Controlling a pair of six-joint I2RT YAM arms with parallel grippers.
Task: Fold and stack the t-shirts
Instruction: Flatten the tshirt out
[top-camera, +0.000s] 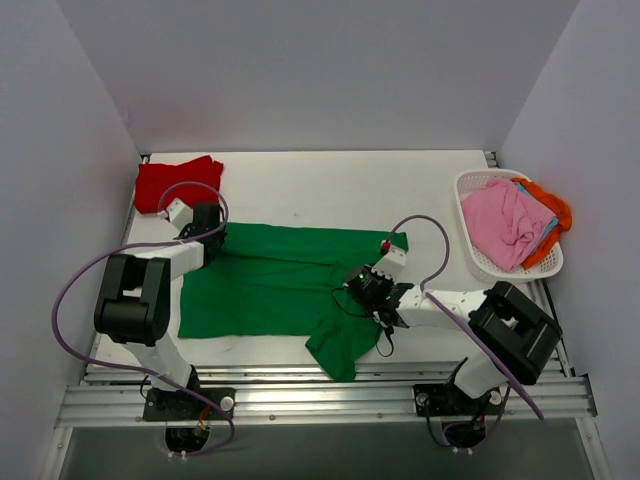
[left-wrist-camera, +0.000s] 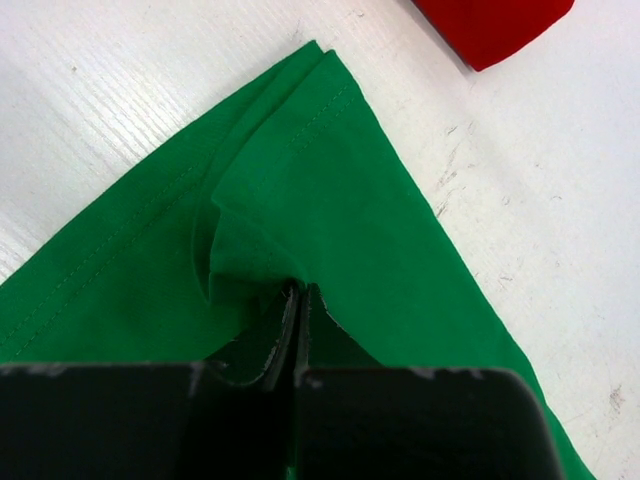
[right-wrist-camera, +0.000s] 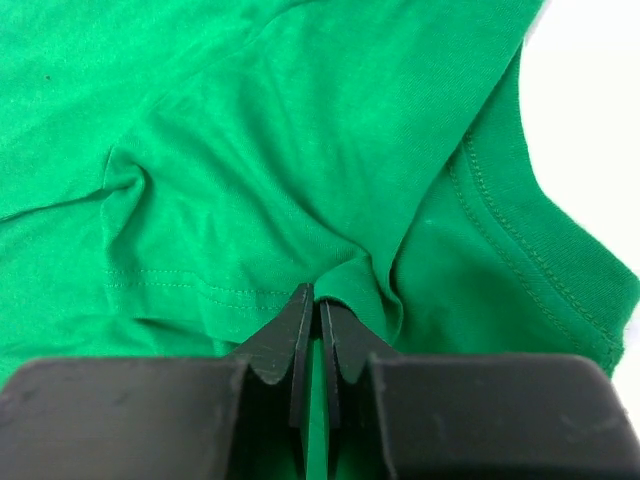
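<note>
A bright green t-shirt (top-camera: 280, 280) lies spread across the middle of the table, one sleeve trailing toward the front edge. My left gripper (top-camera: 207, 236) is shut on a fold of its far left corner (left-wrist-camera: 250, 260), the cloth puckered up between the tips (left-wrist-camera: 298, 292). My right gripper (top-camera: 367, 287) is shut on a pinch of the same shirt near the collar (right-wrist-camera: 530, 250), a small ridge of fabric (right-wrist-camera: 355, 280) caught in the jaws (right-wrist-camera: 317, 296). A folded red t-shirt (top-camera: 176, 181) rests at the back left, its edge showing as the red t-shirt (left-wrist-camera: 495, 28) in the left wrist view.
A white lattice basket (top-camera: 470, 255) at the right edge holds pink (top-camera: 505, 222), orange (top-camera: 552, 207) and blue shirts. White walls close in the back and both sides. A metal rail (top-camera: 330, 395) runs along the front by the arm bases.
</note>
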